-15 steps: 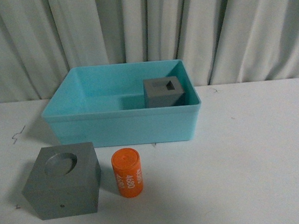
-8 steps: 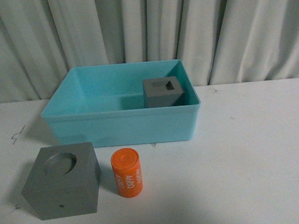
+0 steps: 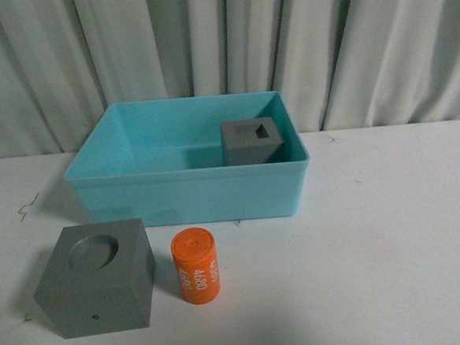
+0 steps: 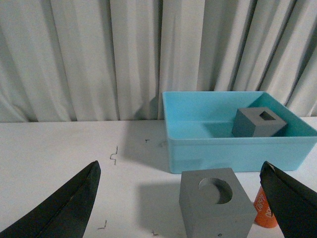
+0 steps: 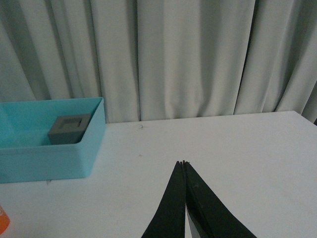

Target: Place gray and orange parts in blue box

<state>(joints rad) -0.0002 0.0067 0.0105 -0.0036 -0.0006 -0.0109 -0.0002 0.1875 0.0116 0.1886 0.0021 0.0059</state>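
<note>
A: Left gripper (image 4: 179, 164): jaws spread wide, nothing in them. It hangs clear on the near side of the blue box (image 3: 186, 198), pointing nearly level towards it.

B: What's still out?

A: Gray cube with the round recess (image 3: 95, 277) sits on the table (image 3: 392, 232) in front of the box's left front corner, a clear gap away. The orange cylinder (image 3: 195, 266) stands upright in front of the box's front wall, just beside that cube, not touching it as far as I can see. The gray cube with the rectangular recess (image 3: 251, 142) is already inside the box, on its right side.

B: So the left arm goes for the big cube?

A: My guess, since it lies between the spread fingers in the wrist view. The cube is turned a little off the box's line, so I'd square the wrist to two opposite flat faces first. Come down with the jaws open as they are, and mind the cylinder next to it. Lift well over the rim, then set it down in the box's free left half.

B: Right gripper (image 5: 183, 163)?

A: Jaws pressed together, empty, off to the right of the box.

B: Any change from half a second back?

A: Next to none. Cubes and box sit as they were. The cylinder's digits look a shade different, too slight to call.
</note>
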